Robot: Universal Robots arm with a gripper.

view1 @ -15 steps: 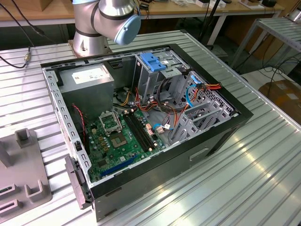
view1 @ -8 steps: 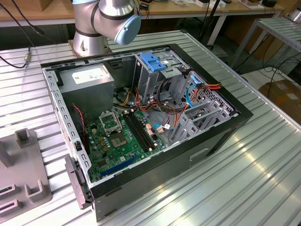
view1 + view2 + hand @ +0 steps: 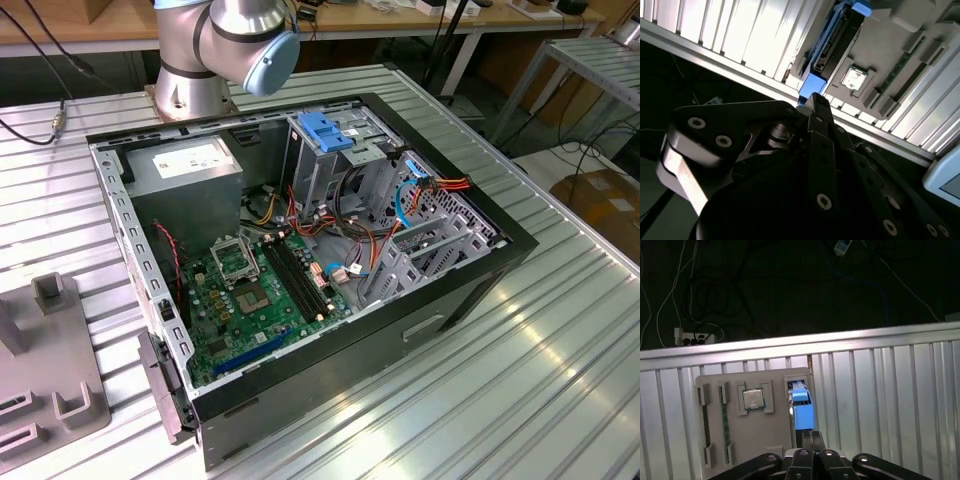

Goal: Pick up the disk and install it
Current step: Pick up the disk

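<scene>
In both wrist views the gripper point(image 3: 811, 435) hangs over a tray on the bench. Its black linkages hide the near end of the grey tray point(image 3: 767, 435) beneath it. The jaws are clenched together with no gap between them, empty, and their tips sit just short of the blue end of the disk point(image 3: 801, 407). Whether they touch it is hard to make out. The disk stands on edge in a slot of the tray, a thin dark slab with blue plastic at both ends. Its broad faces are turned away, so little of the casing shows. Beside it a square, silvery chip point(image 3: 754, 399) lies flat in a raised frame, and long narrow slots run along the tray's far side; they hold thin green circuit boards. Beyond the bench edge lies dark floor with loose cables. In the exterior view the arm point(image 3: 230, 40) is cut off by the frame's top above a grey joint with a pale blue cap. The tray point(image 3: 40, 380) is cropped at the exterior view's left. An open black case point(image 3: 470, 290) lies on the ribbed aluminium bench, holding a green board point(image 3: 250, 300), a grey power supply point(image 3: 190, 170) and a metal cage point(image 3: 325, 135) with a blue top.
</scene>
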